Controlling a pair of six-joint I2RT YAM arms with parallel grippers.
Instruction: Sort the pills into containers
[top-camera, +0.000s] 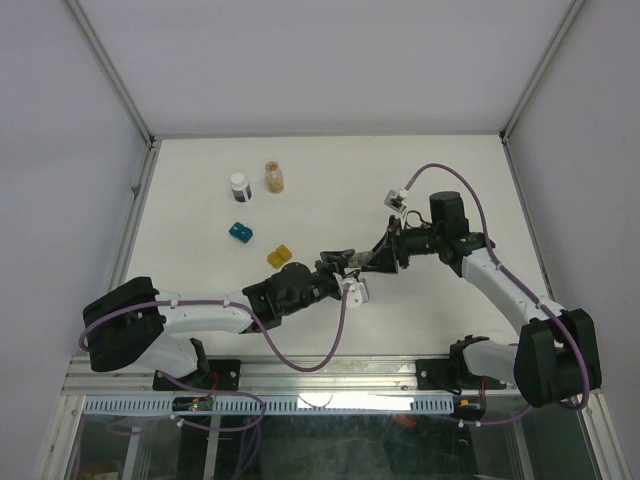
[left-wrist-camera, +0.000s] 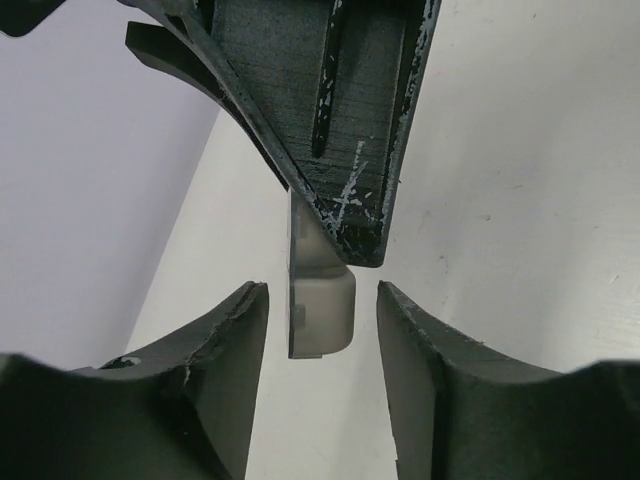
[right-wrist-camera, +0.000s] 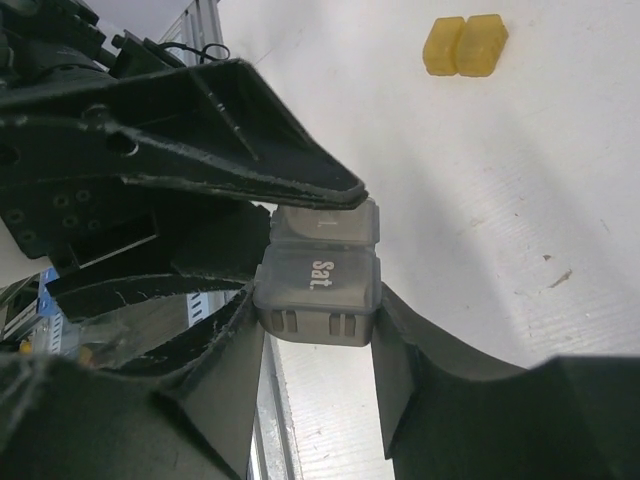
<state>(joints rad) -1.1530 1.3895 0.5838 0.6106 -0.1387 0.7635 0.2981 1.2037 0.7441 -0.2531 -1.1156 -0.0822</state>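
Observation:
A gray two-cell container marked "Sat." hangs above the table between both grippers. My right gripper is shut on it, and both fingers press its sides. My left gripper stands open around the same gray container, with a gap on each side. In the top view the left gripper and right gripper meet tip to tip at mid-table. An amber-yellow container and a teal container lie on the table to the left. A small vial holds orange pills.
A white-capped dark bottle stands beside the vial at the back left. The amber-yellow container shows far off in the right wrist view. Aluminium frame rails border the white table on both sides.

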